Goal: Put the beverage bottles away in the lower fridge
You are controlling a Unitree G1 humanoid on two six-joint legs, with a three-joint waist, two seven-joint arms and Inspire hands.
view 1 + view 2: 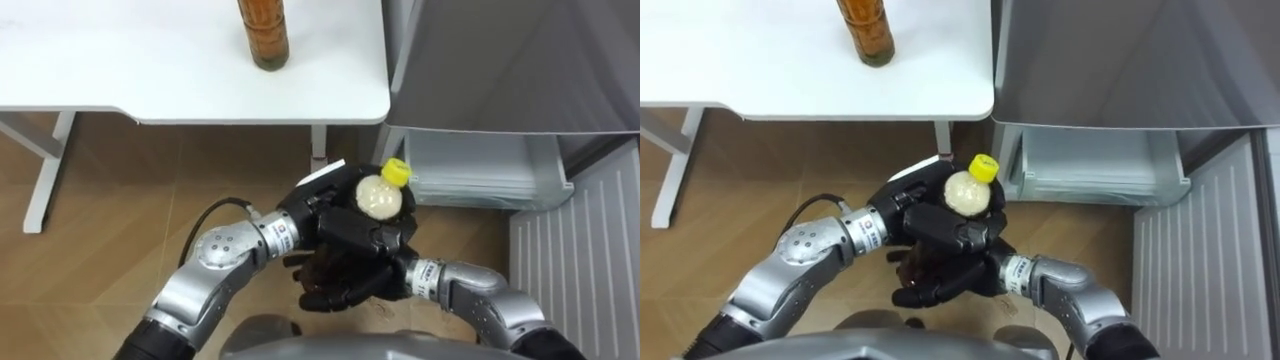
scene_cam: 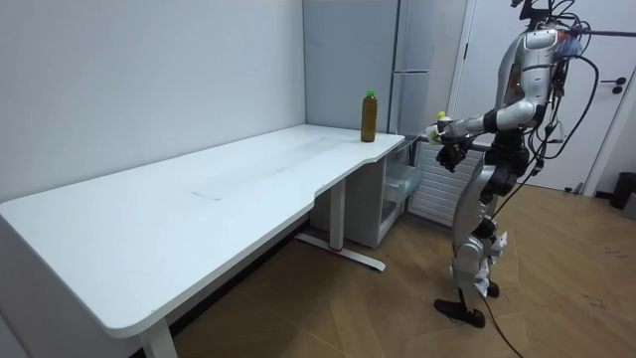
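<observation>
Room view shows open floor [image 2: 378,308] around the robot; left hand [image 1: 312,208] clasps the yellow-capped bottle [image 1: 378,198], right hand open beside it, open fridge drawer [image 1: 470,165] at two o'clock, brown bottle [image 1: 263,35] near the table [image 1: 120,80] edge at eleven.

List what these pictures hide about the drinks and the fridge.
Yellow-capped bottle: body covered by left hand and right hand, eye views.
Brown bottle: top cut off by eye views' upper edge.
Lower fridge: deeper inside hidden under upper section, eye views.
</observation>
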